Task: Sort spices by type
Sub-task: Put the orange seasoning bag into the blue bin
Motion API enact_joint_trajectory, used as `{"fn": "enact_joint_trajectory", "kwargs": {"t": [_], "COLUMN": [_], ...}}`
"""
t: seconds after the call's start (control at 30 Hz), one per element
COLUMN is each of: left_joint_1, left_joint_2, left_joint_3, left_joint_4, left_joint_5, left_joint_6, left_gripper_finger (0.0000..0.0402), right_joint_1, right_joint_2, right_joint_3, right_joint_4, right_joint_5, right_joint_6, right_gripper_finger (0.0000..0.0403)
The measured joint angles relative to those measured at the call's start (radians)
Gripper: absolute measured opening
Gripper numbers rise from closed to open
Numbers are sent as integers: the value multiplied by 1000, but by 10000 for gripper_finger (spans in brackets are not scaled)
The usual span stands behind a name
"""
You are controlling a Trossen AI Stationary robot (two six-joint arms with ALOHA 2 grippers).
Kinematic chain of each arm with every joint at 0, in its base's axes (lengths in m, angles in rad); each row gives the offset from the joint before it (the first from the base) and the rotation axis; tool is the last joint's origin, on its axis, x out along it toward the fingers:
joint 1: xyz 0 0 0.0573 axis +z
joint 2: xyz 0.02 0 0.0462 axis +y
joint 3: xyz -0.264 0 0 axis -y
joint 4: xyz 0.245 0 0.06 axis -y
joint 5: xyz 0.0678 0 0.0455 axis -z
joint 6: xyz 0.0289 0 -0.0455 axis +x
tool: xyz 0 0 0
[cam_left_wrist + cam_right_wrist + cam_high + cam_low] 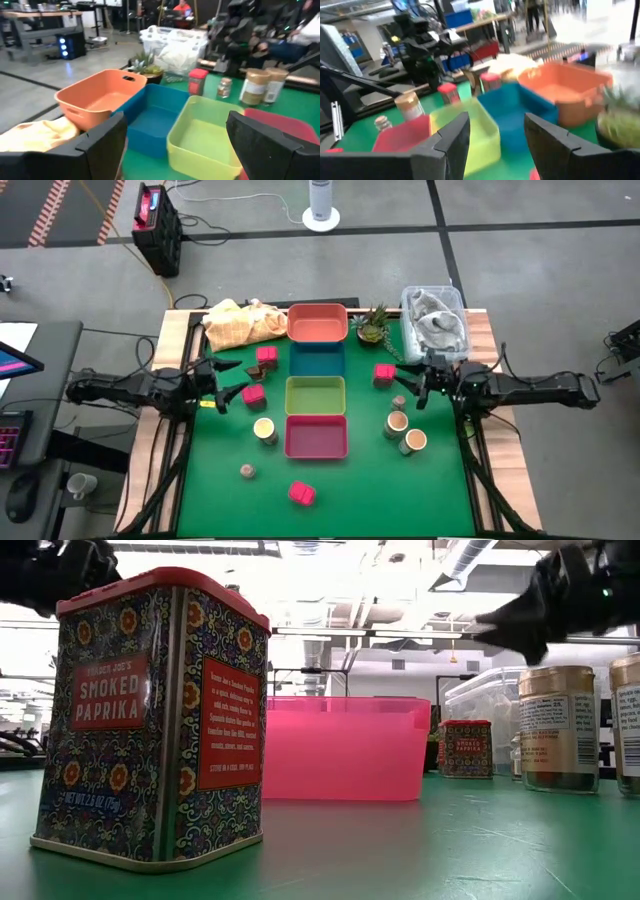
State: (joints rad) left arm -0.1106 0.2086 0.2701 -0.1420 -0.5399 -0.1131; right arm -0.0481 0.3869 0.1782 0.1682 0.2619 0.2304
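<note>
Both claws hang spread apart and empty: the left claw left of the yellow-green tray, the right claw on its right. Red spice boxes and tan cylinders stand scattered around that tray on the worktop.

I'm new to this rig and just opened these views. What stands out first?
A column of four trays runs down the green mat's middle: orange, blue, yellow-green, pink. Red paprika tins and tan jars lie scattered on both sides. Both grippers, left and right, hover open beside the trays.
</note>
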Motion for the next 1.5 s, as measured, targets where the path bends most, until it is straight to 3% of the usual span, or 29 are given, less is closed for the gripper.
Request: {"fn": "enact_joint_trajectory", "kwargs": {"t": [0.37, 0.7, 1.03, 1.23, 1.5], "left_joint_1": [99, 167, 328, 377, 400], "left_joint_2": [344, 608, 819, 909, 981], "left_joint_3": [235, 417, 521, 574, 577], "left_joint_4": [-148, -318, -397, -535, -589], "left_joint_5": [12, 15, 178, 222, 253], "left_joint_6": [24, 1, 53, 75, 75], "left_gripper_finger": [325, 325, 323, 272, 183], "right_joint_1": [2, 24, 57, 82, 80], "right_joint_2": [344, 553, 696, 768, 779], "right_joint_3": [211, 351, 352, 352, 352], "right_joint_4": [25, -53, 57, 76, 79], "right_joint_5": [-1, 2, 15, 80, 82], "right_joint_6": [-195, -262, -265, -265, -265], "right_gripper_finger": [213, 213, 213, 213, 213]}}
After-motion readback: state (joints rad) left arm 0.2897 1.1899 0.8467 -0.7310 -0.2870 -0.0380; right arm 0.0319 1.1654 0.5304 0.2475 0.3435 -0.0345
